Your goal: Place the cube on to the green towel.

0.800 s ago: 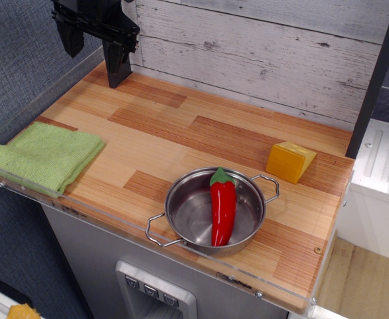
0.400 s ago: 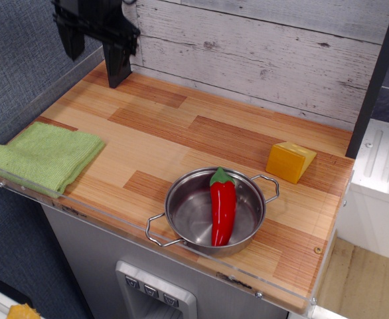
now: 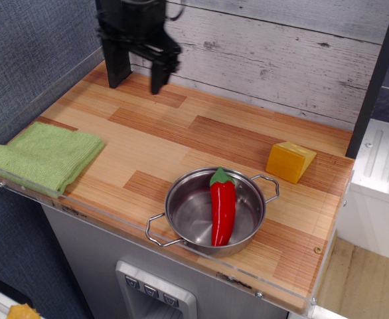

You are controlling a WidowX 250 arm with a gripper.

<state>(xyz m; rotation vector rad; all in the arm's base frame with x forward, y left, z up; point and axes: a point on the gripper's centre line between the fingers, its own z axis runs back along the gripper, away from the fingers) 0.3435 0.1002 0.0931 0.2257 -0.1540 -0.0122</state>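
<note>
The cube (image 3: 289, 161) is a small yellow-orange wedge-like block resting on the wooden counter at the right, near the back edge. The green towel (image 3: 44, 157) lies folded at the counter's front left corner. My gripper (image 3: 139, 74) is black, open and empty, hanging above the back left of the counter near the wall. It is far from the cube and well behind the towel.
A steel pot (image 3: 214, 211) with two handles stands at the front centre with a red chili pepper (image 3: 222, 206) inside. A clear plastic lip (image 3: 181, 256) runs along the counter's front edge. A whitewashed plank wall (image 3: 281, 53) stands behind.
My gripper has moved to the right along the back of the counter, away from the left corner. The cube, towel and pot have not moved.
</note>
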